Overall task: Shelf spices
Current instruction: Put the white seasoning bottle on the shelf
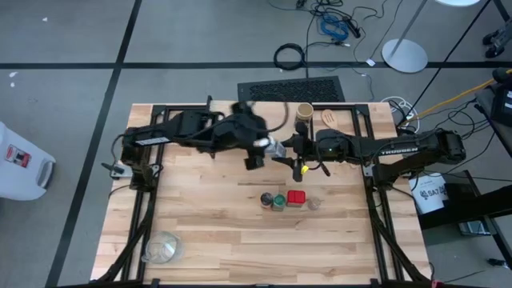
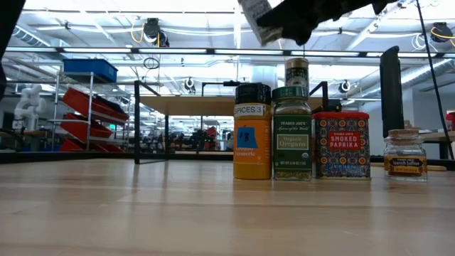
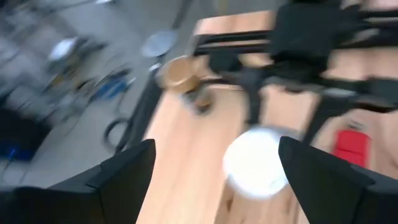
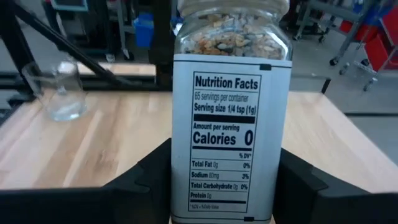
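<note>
Right gripper [image 4: 224, 186]: fingers closed on a white-labelled jar [image 4: 229, 118], upright between them, lower centre of the right wrist view. Left gripper [image 3: 214, 168]: fingers spread wide, holding nothing, with the jar's white lid [image 3: 256, 163] lying between them.

In the high view both grippers meet at centre frame, the left one just left of the jar. Four spices [image 1: 286, 198] stand in a row below centre. The shelf [image 2: 234, 104] stands behind them in the low view. Glass bowl [image 1: 163, 246] at lower left of the tabletop [image 1: 216, 224].
</note>
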Controlling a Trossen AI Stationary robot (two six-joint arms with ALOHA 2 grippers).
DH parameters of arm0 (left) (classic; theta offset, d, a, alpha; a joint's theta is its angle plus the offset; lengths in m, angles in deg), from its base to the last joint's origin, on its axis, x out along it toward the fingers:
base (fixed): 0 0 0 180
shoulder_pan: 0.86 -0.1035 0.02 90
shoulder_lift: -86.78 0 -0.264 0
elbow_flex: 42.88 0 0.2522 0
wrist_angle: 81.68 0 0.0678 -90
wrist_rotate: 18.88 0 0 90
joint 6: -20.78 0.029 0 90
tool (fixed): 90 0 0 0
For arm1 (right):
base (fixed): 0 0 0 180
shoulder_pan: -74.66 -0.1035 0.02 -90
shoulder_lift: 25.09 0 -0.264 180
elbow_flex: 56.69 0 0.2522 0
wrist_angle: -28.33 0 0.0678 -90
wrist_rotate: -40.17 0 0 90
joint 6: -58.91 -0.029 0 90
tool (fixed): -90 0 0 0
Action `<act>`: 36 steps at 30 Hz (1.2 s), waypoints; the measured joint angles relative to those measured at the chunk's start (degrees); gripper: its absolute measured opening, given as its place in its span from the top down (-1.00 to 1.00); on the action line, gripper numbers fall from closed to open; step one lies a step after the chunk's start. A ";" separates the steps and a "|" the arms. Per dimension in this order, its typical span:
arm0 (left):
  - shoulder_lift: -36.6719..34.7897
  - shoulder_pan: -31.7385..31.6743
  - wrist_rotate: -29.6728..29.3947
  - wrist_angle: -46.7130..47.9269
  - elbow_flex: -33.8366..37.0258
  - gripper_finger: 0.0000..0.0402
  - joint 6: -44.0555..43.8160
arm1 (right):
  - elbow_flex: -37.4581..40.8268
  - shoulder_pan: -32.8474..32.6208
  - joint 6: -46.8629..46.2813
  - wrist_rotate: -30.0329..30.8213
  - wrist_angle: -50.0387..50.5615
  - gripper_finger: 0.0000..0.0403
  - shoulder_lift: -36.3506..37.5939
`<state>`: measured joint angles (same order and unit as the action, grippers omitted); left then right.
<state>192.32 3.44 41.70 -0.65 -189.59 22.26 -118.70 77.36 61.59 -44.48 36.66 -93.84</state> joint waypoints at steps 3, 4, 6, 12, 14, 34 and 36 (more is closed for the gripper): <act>-1.23 1.90 -5.81 4.33 0.00 -0.74 -8.45 | 0.00 0.01 -0.51 -3.08 -0.66 0.09 2.10; -1.34 2.65 -6.67 5.35 0.00 -0.74 -10.56 | 0.00 -0.04 -0.75 -4.50 -0.76 0.09 2.83; -1.30 4.34 -7.87 6.74 0.08 -0.74 -12.74 | -0.01 -0.12 -1.26 -7.14 -1.35 0.09 4.13; -1.27 9.81 -12.43 1.85 4.69 -0.74 -14.53 | -0.02 -0.24 -3.40 -14.72 -3.54 0.09 5.73; -1.30 11.41 -13.41 -2.67 7.34 -0.74 -13.69 | -0.02 -0.33 -3.55 -16.41 -3.89 0.09 5.79; -1.25 13.76 -14.55 -30.29 21.58 -0.74 -5.44 | -0.02 -2.82 4.36 -17.86 -5.53 0.09 5.77; -1.16 13.70 -11.69 -33.29 21.79 -0.74 -3.74 | -0.02 -2.84 5.70 -18.86 -5.43 0.09 5.75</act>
<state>191.16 17.14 30.01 -33.95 -167.80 18.52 -118.72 74.52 67.29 -63.34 31.23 -88.09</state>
